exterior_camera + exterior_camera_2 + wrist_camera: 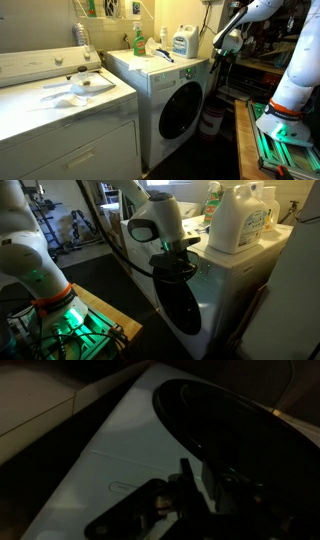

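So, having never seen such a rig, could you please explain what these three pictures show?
It is a laundry room. The white robot arm is one jointed arm ending in dark jaws, which hang close to a front-loading washing machine, near its round dark door. Two pictures come from cameras standing in the room; the dark third comes from a camera on the arm's wrist, looking past the jaws at that door. On top of the washer stand a large detergent jug and a green bottle. The jaws seem to hold nothing; whether they are open or shut is too dark to tell.
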Robot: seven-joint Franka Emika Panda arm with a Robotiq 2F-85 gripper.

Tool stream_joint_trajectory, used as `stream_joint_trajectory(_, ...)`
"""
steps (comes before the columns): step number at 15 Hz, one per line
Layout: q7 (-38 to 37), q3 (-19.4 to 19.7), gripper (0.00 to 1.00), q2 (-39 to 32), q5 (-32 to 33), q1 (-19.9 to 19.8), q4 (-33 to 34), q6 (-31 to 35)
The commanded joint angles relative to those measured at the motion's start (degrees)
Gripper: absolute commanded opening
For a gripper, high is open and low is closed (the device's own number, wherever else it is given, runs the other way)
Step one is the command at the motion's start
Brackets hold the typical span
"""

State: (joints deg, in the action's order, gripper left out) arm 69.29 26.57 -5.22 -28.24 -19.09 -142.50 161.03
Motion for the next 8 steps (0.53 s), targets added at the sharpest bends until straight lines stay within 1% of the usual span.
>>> stream_joint_trajectory(1, 6.5, -1.9, 0.00, -1.7, -9.5, -1.0, 0.7, 3.6)
stream_joint_trajectory(5, 12.1, -3.3, 0.00, -3.5, -18.3, -1.3, 2.0, 6.2)
stream_joint_trajectory(8, 15.1, -4.1, 0.00, -5.3, -23.6, -1.5, 3.4, 6.6)
